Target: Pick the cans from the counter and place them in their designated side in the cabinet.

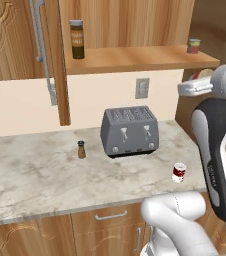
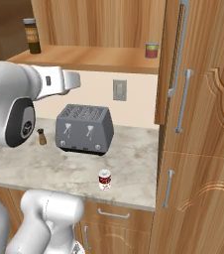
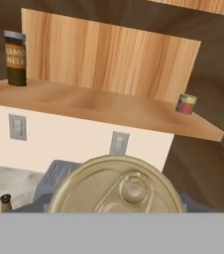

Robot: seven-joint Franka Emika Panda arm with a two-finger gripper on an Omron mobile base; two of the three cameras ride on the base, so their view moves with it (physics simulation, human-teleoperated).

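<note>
The robot's two-finger gripper was raised at shelf height near the right end of the cabinet, its fingers closed around a short metal can with a pull-tab lid, whose round top sat right in front of the hand camera; a bit of its red label showed past the hand in the left base view. The light-brown wooden wall cabinet stood open, its door with the long grey metal handle swung aside to the left. On its plank shelf a tall dark jar with a yellow-brown label stood upright at the left end, and a small greenish-yellow and red can stood near the right end, close to the shelf's front corner; the long stretch of shelf between them was bare wood. Below, on the beige marbled stone counter, the second short can, red and white with a silver top, stood upright near the front edge at the right, well apart from the grey four-slot toaster against the wall. A small brown pepper shaker stood to the left of the toaster, with open worktop in front of both.
</note>
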